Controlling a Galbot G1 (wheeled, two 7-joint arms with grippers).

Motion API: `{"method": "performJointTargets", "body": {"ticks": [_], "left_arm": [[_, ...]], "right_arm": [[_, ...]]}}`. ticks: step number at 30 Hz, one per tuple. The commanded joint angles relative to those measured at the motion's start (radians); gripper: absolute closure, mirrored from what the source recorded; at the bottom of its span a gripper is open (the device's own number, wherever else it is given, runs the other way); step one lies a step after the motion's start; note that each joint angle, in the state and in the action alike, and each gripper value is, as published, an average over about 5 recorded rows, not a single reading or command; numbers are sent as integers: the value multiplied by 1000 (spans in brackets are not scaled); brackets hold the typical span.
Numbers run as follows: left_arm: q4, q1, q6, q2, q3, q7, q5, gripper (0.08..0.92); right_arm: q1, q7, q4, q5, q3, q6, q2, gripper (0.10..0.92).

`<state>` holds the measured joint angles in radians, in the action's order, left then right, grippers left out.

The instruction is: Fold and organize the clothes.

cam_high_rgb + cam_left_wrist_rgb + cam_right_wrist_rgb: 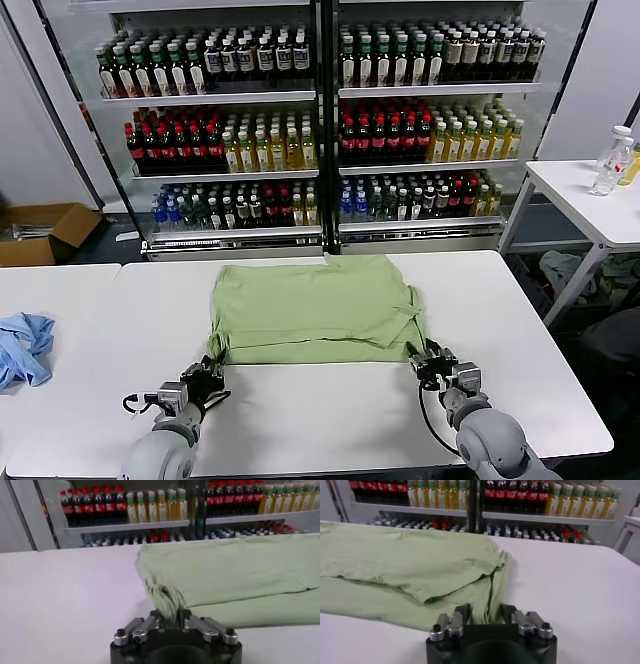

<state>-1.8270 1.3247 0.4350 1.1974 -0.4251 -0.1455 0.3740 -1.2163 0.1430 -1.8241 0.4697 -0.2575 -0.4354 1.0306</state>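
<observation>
The clothes, a light green shirt (310, 305), lie folded into a wide rectangle on the white table (320, 420). My left gripper (212, 368) is at the near left corner of the shirt. In the left wrist view the shirt (235, 570) has that corner bunched up into the left gripper (170, 614), which is closing on it. At the near right corner is my right gripper (428, 358). The right wrist view shows a fold of the shirt (395, 560) filling the gap of the right gripper (485, 611), closing on it.
A crumpled light blue cloth (22, 345) lies at the table's left edge. Behind the table stands a glass-door drinks fridge (320, 120). A side table (590, 210) with a bottle (612, 160) is at the right, and a cardboard box (40, 232) on the floor at the left.
</observation>
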Motion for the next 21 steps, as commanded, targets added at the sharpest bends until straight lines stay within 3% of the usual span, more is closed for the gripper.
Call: {"method": "performJointTargets", "body": {"ticks": [1, 4, 9, 15, 21], "left_arm": [[-62, 88, -9, -11, -24, 6, 70, 825], [-142, 166, -14, -7, -45, 3, 68, 889], [-338, 368, -23, 25, -74, -2, 14, 909], [-496, 600, -49, 62, -82, -9, -114, 909], [-611, 648, -49, 68, -117, -11, -146, 827]], "right_arm": [[-74, -41, -32, 11, 1, 54, -29, 714], [-161, -46, -102, 10, -43, 64, -56, 801], [-415, -57, -290, -27, -177, 84, -78, 898], [-682, -66, -458, -169, -297, 82, -13, 902], [-670, -27, -591, -160, -359, 69, 8, 802]]}}
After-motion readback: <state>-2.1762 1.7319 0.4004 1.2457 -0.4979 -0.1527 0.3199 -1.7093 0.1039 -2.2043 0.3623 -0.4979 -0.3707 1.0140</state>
